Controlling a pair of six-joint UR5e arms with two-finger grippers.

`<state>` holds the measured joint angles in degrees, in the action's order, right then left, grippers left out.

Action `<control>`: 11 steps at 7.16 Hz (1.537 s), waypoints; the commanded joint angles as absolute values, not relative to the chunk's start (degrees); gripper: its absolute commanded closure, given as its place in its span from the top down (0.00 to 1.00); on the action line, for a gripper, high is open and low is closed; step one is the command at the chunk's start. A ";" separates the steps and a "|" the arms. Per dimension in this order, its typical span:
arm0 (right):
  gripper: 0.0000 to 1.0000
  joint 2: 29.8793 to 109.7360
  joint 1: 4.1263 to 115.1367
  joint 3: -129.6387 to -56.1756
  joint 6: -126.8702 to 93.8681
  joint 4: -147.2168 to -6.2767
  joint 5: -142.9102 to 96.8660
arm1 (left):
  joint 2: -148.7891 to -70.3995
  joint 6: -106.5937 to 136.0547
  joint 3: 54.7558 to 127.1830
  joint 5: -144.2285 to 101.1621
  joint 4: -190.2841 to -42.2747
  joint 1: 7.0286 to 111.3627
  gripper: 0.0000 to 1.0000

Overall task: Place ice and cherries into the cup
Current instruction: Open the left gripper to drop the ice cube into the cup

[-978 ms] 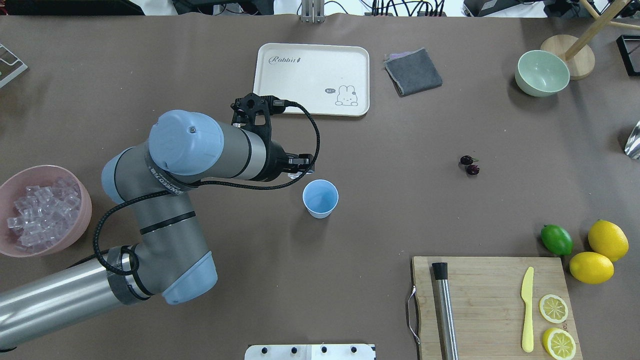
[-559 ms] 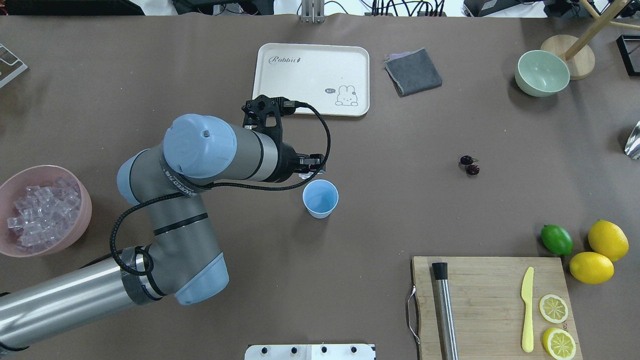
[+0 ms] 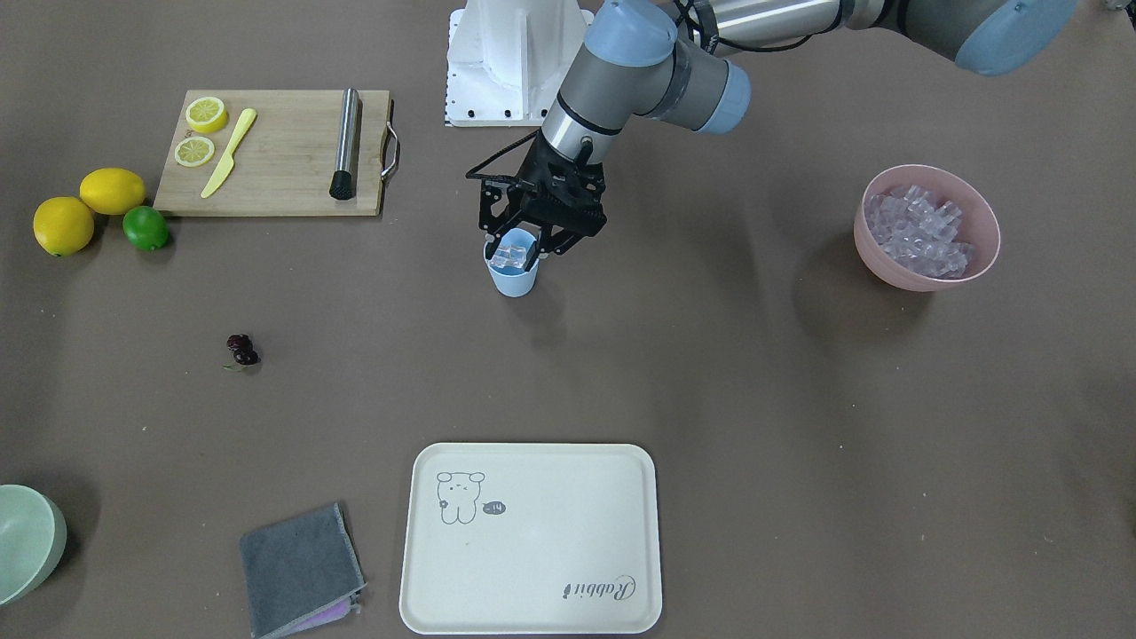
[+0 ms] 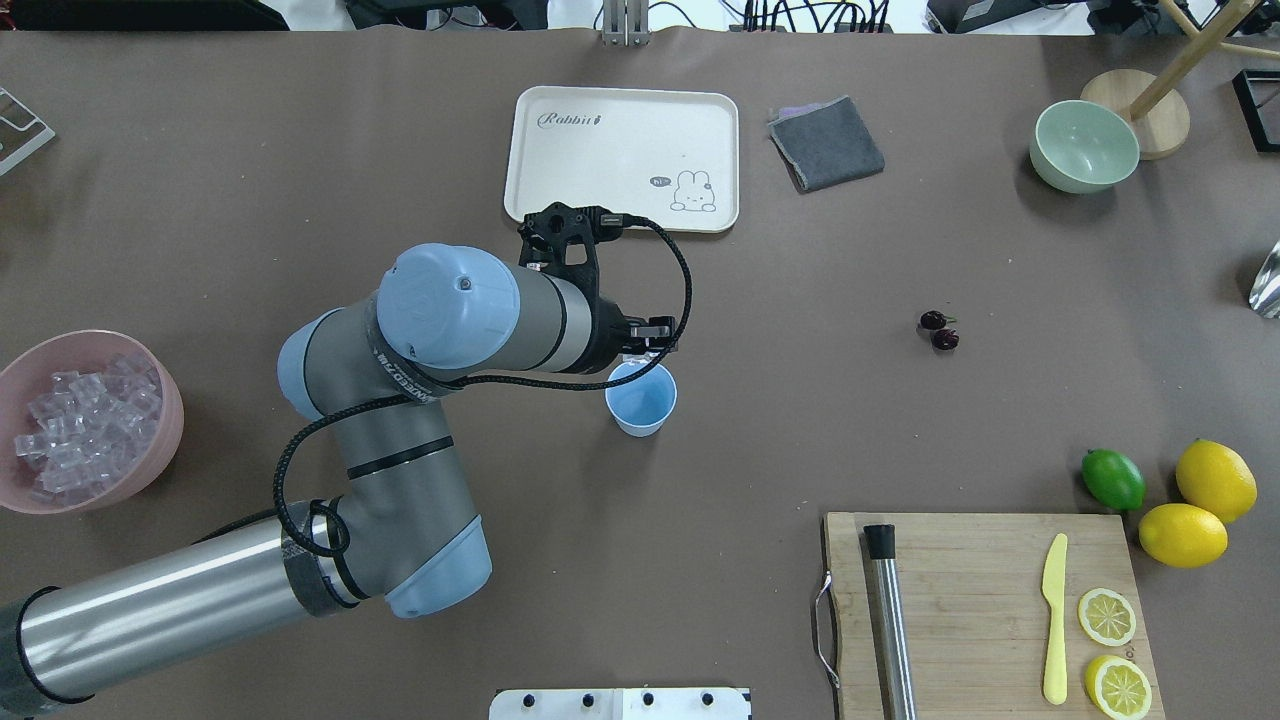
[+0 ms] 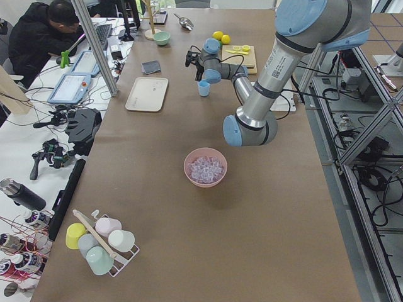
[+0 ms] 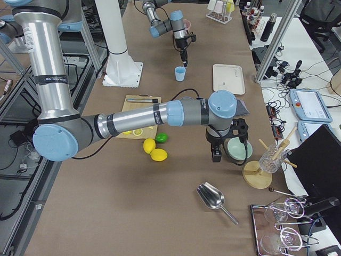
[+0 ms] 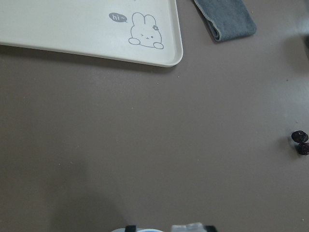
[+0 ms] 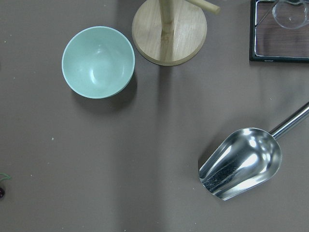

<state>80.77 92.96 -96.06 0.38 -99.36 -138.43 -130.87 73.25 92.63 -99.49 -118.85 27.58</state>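
Note:
The light blue cup (image 4: 645, 405) stands upright mid-table, also in the front view (image 3: 515, 282). My left gripper (image 3: 517, 250) hangs just over the cup's rim, shut on a clear ice cube (image 3: 512, 257); the overhead view shows this gripper (image 4: 650, 350) at the cup's far edge, and the ice cube (image 7: 189, 226) shows in the left wrist view. More ice (image 4: 85, 425) fills the pink bowl (image 4: 25, 365) at the left. The dark cherries (image 4: 938, 331) lie on the table to the cup's right. My right gripper (image 6: 216, 153) shows only in the exterior right view; I cannot tell its state.
A cream rabbit tray (image 4: 625, 158) and a grey cloth (image 4: 826, 142) lie beyond the cup. A pale green bowl (image 4: 1084, 146) and wooden stand (image 8: 169, 31) sit far right, with a metal scoop (image 8: 241, 164). A cutting board (image 4: 980, 610), lime (image 4: 1113, 479) and lemons (image 4: 1215, 480) are near right.
My left arm has moved right with the ice cube, from beside the cup's left far edge to over its rim. The cup and cherries have not moved.

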 commanded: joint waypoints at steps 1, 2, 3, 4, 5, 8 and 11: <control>1.00 80.77 92.99 -96.07 0.44 -99.40 -138.43 | -130.96 73.47 92.98 -99.58 -118.57 27.25 0.22; 1.00 80.77 93.08 -96.06 0.35 -99.40 -138.43 | -130.70 73.48 93.60 -99.67 -118.39 27.16 0.68; 1.00 80.77 93.25 -96.15 0.44 -99.40 -138.43 | -130.61 73.48 94.21 -99.75 -117.87 26.90 0.77; 1.00 80.77 93.34 -96.15 0.44 -99.40 -138.43 | -130.52 73.48 94.39 -99.76 -117.34 26.81 0.88; 1.00 80.77 93.34 -96.15 0.44 -99.40 -138.43 | -130.60 73.48 94.83 -99.84 -117.25 26.81 0.94; 1.00 80.86 93.34 -96.50 0.44 -99.40 -138.43 | -130.17 68.42 106.65 -101.68 -97.82 28.37 0.96; 1.00 80.77 93.34 -96.42 0.35 -99.49 -139.56 | -114.75 57.79 113.98 -101.42 -96.59 36.70 0.96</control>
<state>80.79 93.34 -96.46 0.36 -99.46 -138.68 -120.90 62.83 111.44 -101.36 -97.19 32.30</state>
